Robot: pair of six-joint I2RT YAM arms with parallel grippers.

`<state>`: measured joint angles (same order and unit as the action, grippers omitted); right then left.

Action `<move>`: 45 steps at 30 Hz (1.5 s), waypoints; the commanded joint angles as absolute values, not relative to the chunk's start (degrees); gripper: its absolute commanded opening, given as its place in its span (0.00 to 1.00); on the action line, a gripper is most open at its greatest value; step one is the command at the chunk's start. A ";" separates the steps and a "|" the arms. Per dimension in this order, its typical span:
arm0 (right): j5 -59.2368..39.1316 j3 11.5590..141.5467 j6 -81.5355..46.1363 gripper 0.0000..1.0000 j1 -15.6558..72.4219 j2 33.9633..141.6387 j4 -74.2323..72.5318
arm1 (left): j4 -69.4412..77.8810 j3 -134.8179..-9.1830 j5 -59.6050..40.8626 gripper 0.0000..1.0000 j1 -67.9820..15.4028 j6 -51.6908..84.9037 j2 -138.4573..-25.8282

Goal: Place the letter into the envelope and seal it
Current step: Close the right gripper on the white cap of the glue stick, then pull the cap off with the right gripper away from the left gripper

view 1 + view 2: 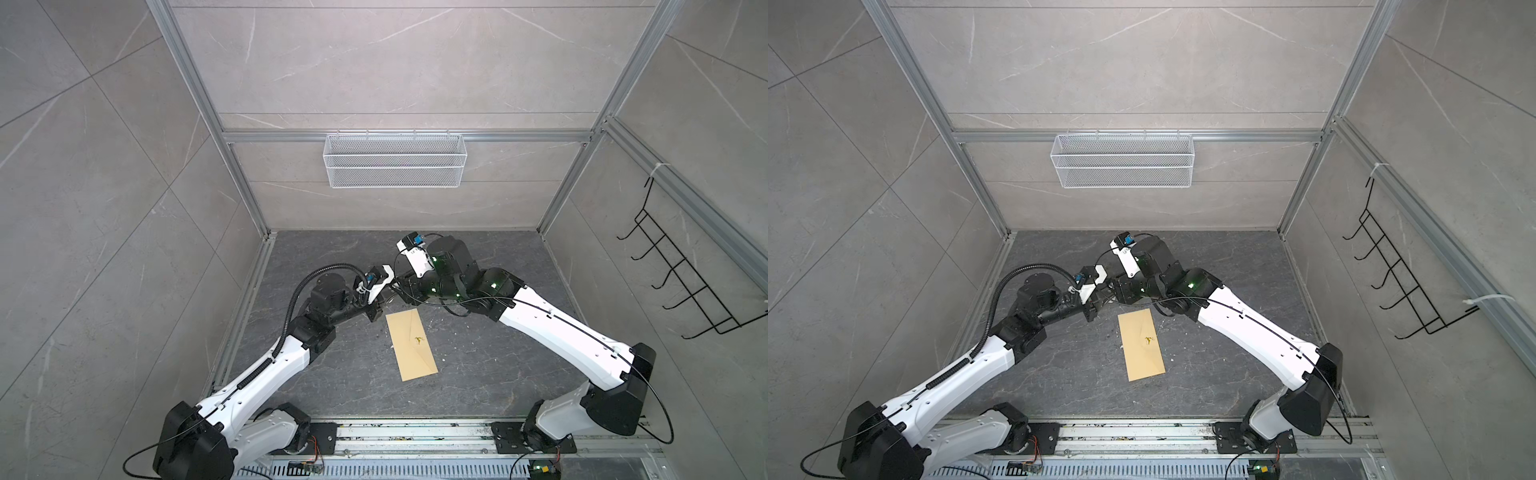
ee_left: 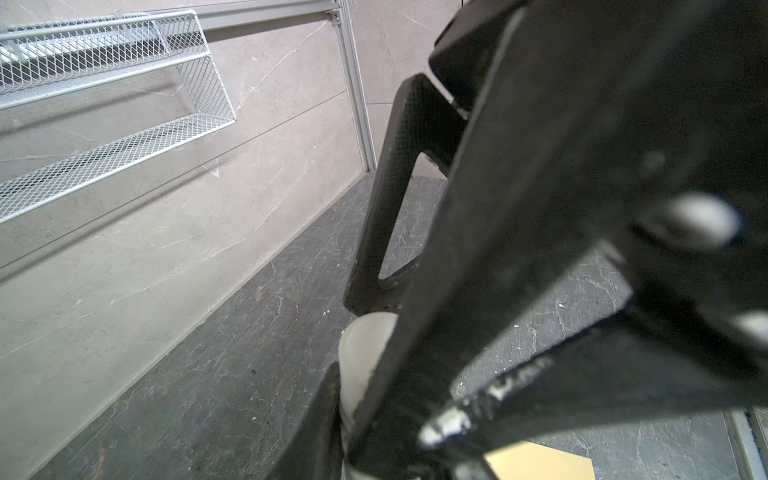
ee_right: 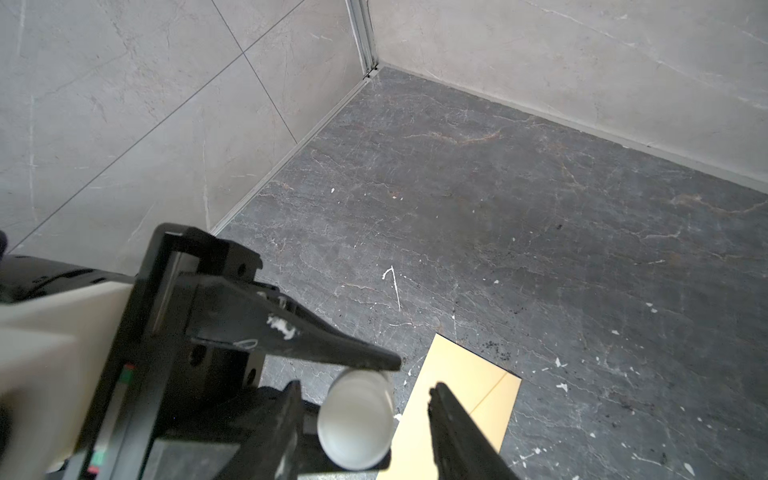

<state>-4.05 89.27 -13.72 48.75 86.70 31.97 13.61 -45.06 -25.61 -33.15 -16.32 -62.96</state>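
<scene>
One tan envelope, yellow-marked, lies flat on the table below centre in both top views. Left tool clenches one white cylinder; right tool straddles it, released.

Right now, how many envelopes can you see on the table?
1: the envelope lies flat on the dark table between both arms. Another could hide under the arms.

envelope: matt tan paper | table: dark veined stone-look, speckled | basket: white metal mesh | cylinder: smooth white plastic
</scene>
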 commanded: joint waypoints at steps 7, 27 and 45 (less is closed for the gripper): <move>-4.92 92.45 -14.68 0.33 49.32 88.87 34.62 | 17.40 -46.03 -26.23 0.00 -33.40 -15.98 -62.57; 0.44 90.23 -14.22 0.00 49.38 86.17 32.66 | 14.50 -48.17 -25.69 0.46 -33.40 -12.04 -64.80; 0.81 86.98 -14.97 0.00 46.43 80.77 30.24 | 17.46 -42.56 -23.20 0.79 -33.31 -10.54 -61.05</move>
